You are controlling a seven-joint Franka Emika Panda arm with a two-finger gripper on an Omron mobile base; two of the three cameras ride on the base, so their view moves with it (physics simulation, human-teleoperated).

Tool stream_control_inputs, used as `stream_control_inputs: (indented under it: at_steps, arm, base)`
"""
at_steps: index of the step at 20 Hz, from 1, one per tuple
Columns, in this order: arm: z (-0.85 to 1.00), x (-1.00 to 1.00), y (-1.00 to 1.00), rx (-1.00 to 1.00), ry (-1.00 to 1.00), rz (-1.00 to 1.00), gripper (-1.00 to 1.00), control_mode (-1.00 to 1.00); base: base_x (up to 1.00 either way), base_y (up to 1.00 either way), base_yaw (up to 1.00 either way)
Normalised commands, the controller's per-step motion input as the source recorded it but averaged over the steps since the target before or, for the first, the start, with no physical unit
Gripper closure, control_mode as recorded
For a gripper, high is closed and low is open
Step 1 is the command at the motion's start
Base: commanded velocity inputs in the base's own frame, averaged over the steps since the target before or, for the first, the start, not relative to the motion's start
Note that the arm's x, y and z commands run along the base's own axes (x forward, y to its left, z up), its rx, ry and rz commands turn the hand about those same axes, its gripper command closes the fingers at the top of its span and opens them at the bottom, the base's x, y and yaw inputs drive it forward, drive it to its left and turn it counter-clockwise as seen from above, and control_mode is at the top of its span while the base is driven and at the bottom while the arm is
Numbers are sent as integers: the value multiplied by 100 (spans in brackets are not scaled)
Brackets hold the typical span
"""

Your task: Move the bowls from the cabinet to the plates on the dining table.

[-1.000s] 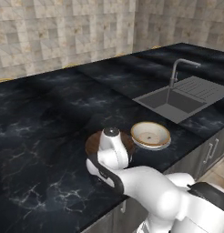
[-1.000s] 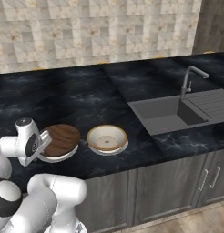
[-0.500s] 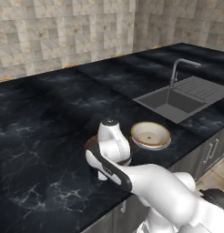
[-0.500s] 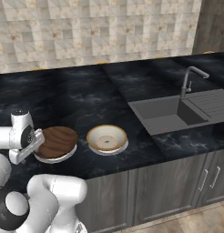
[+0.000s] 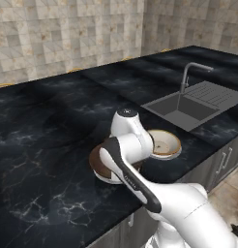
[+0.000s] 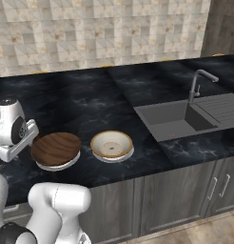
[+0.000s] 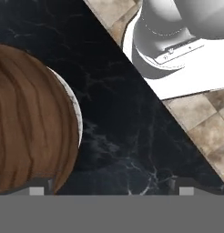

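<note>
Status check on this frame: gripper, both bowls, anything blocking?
Gripper open, holding nothing. Dark brown wooden bowl sits on white plate; cream orange-rimmed bowl on its plate beside. Nothing in the way on black marble table.

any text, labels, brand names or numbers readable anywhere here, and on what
None can be read.
The dark band along the arm bears small marks, too blurred to read.
The wooden bowl, cream bowl, tap and dining table carry no lettering.
</note>
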Motion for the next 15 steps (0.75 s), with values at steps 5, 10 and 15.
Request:
stream_control_inputs:
  at_steps: [5,10,15]
  arm:
    - [96,-39,-5,2,-3,0,-100,-100]
    - [95,-39,-14,4,0,0,-100,-100]
    - [91,-40,-18,4,0,0,-100,-100]
  base:
    - [0,0,0]
    - [0,0,0]
    - [0,0,0]
